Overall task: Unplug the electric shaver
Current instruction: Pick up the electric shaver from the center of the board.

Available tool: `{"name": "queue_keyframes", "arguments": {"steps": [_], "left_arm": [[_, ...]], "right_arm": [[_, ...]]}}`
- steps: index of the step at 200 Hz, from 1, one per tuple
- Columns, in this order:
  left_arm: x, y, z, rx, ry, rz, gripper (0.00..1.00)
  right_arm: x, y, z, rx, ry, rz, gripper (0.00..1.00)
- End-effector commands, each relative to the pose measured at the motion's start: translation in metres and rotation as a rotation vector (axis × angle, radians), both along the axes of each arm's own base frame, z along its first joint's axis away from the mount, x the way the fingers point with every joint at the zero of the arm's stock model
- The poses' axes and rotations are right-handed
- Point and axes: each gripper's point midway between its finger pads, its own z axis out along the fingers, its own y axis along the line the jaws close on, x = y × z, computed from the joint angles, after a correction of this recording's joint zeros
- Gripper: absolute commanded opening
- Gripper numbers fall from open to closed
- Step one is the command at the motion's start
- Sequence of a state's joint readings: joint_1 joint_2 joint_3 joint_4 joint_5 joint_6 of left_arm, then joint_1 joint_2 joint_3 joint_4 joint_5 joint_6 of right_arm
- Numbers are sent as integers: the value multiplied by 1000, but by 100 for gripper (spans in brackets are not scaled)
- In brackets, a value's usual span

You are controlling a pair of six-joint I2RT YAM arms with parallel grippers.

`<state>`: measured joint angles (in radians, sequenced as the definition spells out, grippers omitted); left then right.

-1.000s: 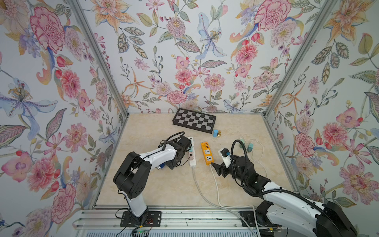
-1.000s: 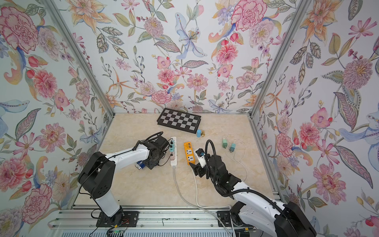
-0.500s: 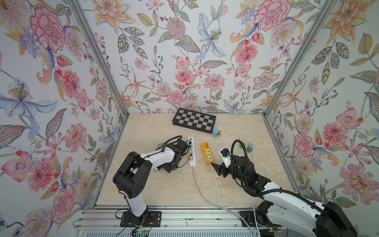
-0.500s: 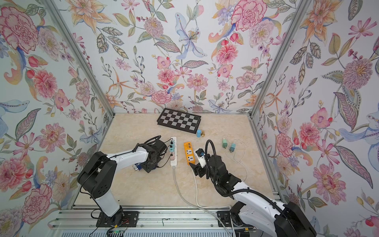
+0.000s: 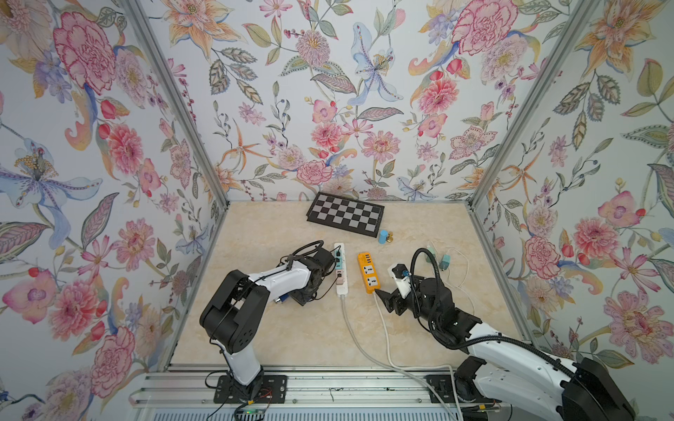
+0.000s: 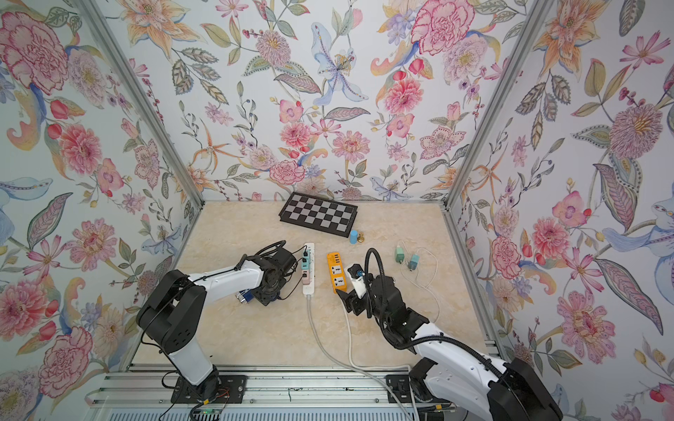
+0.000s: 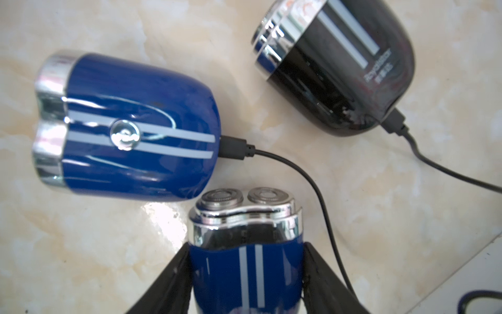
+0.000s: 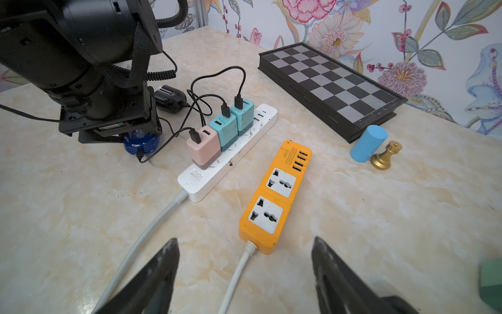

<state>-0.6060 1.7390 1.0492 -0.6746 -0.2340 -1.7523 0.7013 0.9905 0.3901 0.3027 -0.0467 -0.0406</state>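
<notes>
The blue shaver is lying flat on the bench, right between the fingers of the left end effector. Its long axis runs straight out along the fingers, twin heads pointing away from the wrist. The fingers sit tight to both flanks, touching or near enough, but I can't tell if they're actually clamping.

Its tail end is tucked under the wrist. In the right wrist view a small black plug looks seated in that tail, on the side facing the white power strip. So I reckon the pull has to go along that axis, off the tail.

A second blue shaver and a black shaver lie just ahead, both corded. The right end effector is gaping wide and empty by the orange power strip — well apart, so left is the nearer arm by far.
</notes>
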Motion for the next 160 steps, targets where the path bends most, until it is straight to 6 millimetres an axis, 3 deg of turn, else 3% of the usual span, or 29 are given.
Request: {"name": "queue_keyframes", "arguments": {"steps": [1,83,160], "left_arm": [[-15,1,7,-21,4,64,53],[-32,-14,-2,-114,-18,183,53],[-40,-26,-18,-202,-39,245,56]], "right_arm": [[-4,5,-3,17,33,41,78],[-4,10,7,50,69,54,78],[-28,34,-8,199,288,150,78]]}}
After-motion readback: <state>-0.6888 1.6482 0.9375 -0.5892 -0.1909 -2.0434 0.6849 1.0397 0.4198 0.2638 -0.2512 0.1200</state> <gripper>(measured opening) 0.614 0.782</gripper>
